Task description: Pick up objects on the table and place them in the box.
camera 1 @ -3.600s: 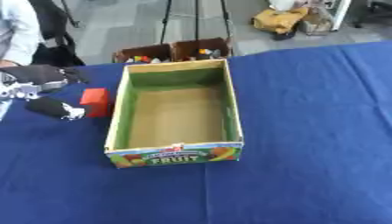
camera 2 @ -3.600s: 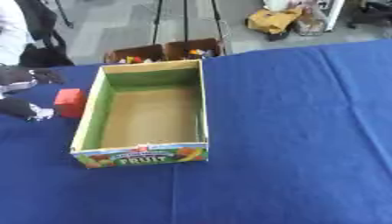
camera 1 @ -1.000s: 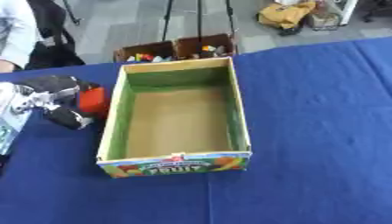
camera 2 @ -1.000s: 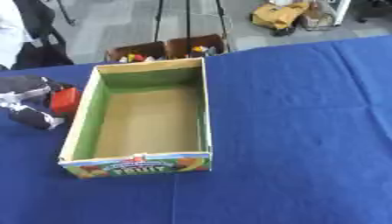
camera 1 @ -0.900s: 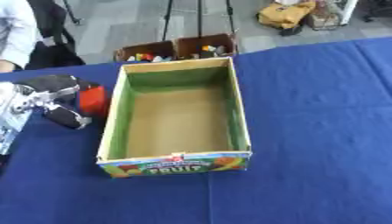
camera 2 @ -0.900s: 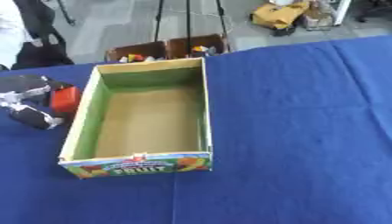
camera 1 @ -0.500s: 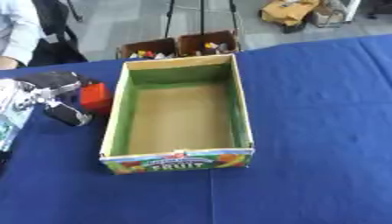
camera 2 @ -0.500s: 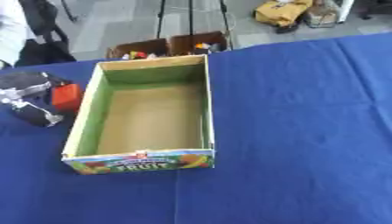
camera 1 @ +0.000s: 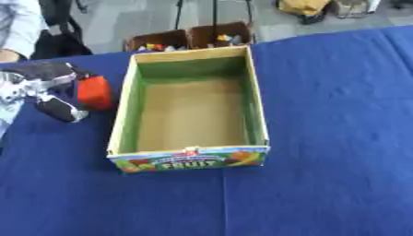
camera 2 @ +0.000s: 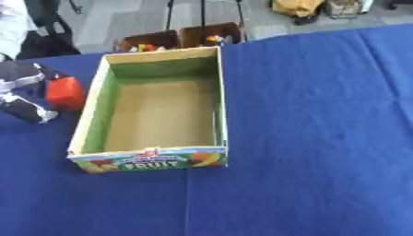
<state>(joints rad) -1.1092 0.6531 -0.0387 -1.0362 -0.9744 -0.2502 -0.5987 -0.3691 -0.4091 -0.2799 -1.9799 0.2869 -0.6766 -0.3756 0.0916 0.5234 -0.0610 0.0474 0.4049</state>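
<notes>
Left of the box [camera 1: 126, 101], left hand [camera 1: 44, 90] curled round half-hidden red block [camera 1: 95, 92]

- Looking like a lab or demo hall w/ grey hard floor [camera 1: 121, 18].
- Showing blue cloth-covered table [camera 1: 339, 115], tripod legs [camera 1: 214, 11] standing behind.
- Holding small cardboard bins [camera 1: 190, 37] of mixed colourful bits, bags [camera 2: 294, 8] lying on floor at far edge.
</notes>
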